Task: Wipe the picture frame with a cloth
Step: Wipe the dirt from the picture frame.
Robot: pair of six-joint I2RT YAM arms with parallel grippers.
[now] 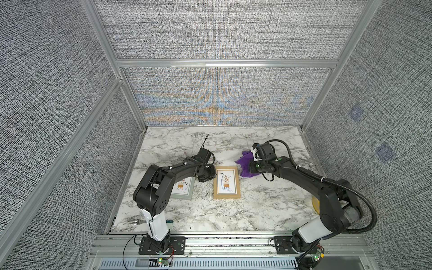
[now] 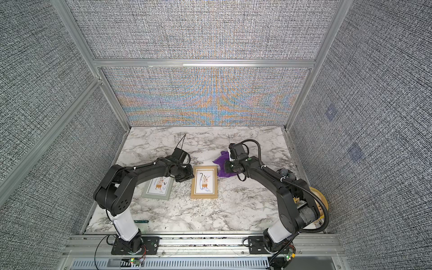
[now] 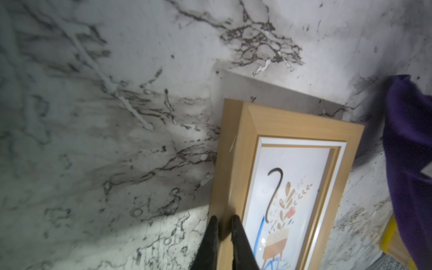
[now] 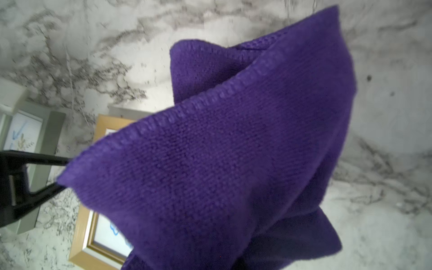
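- At the far left, near the front edge of your marble table (image 1: 233,217), a fork (image 1: 136,221) lies partly hidden behind the left arm's base.
- Next comes a grey-green frame (image 2: 157,190), flat on the table and partly under the left arm.
- Your left gripper (image 3: 224,224) sits low at the left side of the wooden picture frame (image 1: 226,182). Its jaws are almost together and rest against that side rail, both fingers on the outer side.
- The wooden picture frame lies flat and face up mid-table, with black and blue marks showing on its glass.
- The cloth (image 1: 243,161), deep purple, hangs bunched just beyond the frame's far right corner, off the glass. You cannot tell whether it touches the table.
- Your right gripper (image 4: 65,174) is clamped on an edge of the cloth.
- At the far right, a yellow round object (image 1: 315,203) sits mostly hidden behind the right arm.
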